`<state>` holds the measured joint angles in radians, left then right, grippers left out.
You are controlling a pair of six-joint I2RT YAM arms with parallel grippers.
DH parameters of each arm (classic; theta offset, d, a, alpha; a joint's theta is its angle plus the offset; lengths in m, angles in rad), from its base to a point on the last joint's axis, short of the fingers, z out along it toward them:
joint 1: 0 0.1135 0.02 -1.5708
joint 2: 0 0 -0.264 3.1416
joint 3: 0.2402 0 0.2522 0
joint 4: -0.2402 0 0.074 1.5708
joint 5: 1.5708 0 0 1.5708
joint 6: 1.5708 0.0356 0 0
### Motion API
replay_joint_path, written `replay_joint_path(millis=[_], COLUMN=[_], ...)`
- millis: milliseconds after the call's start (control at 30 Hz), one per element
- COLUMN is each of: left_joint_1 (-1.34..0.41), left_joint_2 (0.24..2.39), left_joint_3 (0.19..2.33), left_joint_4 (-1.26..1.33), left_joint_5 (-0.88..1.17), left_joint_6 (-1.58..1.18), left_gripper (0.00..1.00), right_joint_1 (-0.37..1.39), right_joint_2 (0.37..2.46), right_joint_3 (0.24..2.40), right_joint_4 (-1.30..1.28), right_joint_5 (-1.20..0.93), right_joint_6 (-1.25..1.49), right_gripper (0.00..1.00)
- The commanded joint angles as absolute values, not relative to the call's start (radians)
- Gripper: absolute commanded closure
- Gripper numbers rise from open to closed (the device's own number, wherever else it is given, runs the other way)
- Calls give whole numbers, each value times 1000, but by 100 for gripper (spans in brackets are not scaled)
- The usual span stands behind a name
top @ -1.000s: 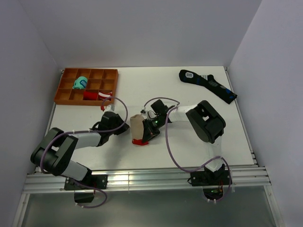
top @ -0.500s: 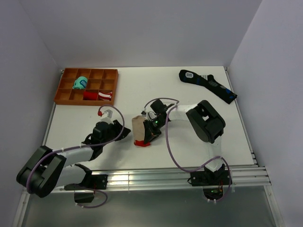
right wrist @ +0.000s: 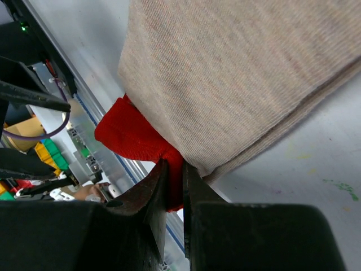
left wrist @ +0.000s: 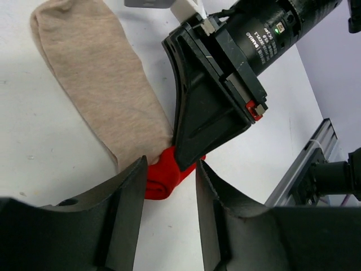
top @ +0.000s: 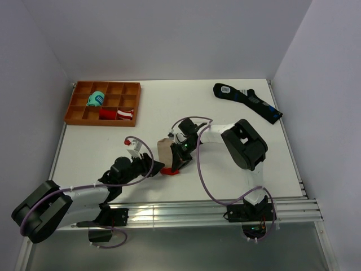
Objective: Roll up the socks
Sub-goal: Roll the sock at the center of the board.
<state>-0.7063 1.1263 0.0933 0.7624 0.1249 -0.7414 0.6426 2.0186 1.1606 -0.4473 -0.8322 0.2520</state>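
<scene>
The beige socks (top: 164, 149) lie flat mid-table, their red end (top: 171, 170) toward the near edge. My right gripper (top: 175, 164) is shut on that red end. In the right wrist view a fold of the red end (right wrist: 130, 138) is pinched where the right gripper (right wrist: 175, 169) closes, with the beige socks (right wrist: 242, 73) spreading away above. My left gripper (top: 156, 167) stands open just near-left of the socks. In the left wrist view the left gripper (left wrist: 170, 169) holds nothing. The red end (left wrist: 163, 176) lies just ahead of its tips, under the right gripper (left wrist: 189, 155).
An orange compartment tray (top: 75, 110) at the far left holds a teal bundle (top: 96, 100) and a red-and-white bundle (top: 117, 114). A long black sock (top: 248, 100) lies at the far right. The metal rail (top: 169, 212) runs along the near edge.
My left gripper has opened and moved toward the near right, to the socks' red end. The right gripper has stayed shut on the red end.
</scene>
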Motion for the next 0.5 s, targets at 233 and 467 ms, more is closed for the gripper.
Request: replay_joint_path(millis=[233, 467], left_joint_1=[-748, -795], left_joint_2=[1199, 1227], left_joint_3=[130, 126], left_joint_4=[793, 821], left_joint_5=[60, 22], left_joint_6=[-683, -683], left_gripper=[53, 53], right_joint_1=[643, 643], right_joint_2=[2071, 2072], right_joint_3=[1152, 1157], right_joint_4=[-499, -506], right_joint_5=[-675, -675], right_joint_6=[204, 199], right_gripper=[99, 100])
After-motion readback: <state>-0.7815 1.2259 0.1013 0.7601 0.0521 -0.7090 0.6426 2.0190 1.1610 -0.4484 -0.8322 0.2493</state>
